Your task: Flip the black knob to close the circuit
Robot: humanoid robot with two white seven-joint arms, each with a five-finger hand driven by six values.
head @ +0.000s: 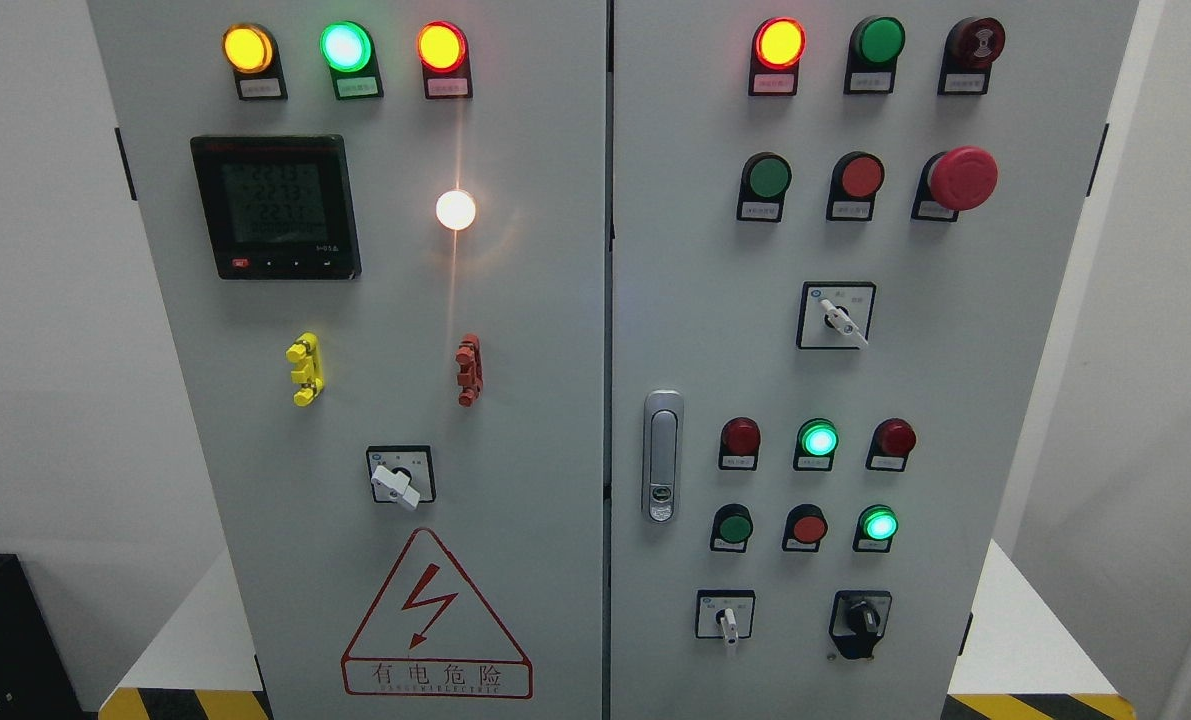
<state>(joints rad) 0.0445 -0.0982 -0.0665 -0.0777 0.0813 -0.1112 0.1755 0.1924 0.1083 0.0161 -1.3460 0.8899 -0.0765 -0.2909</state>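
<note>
The black knob (863, 620) sits at the lower right of the grey electrical cabinet's right door (995, 400), in a black mount. Its pointer angles down and slightly left. A white-handled rotary switch (726, 618) is to its left. No robot hand or arm is in view.
The right door also has a silver door handle (663, 455), a red emergency stop (962, 178), another rotary switch (839, 316), and rows of lamps and buttons, some lit green (818, 439). The left door carries a meter (276, 207), a white switch (399, 481) and a red warning triangle (436, 618).
</note>
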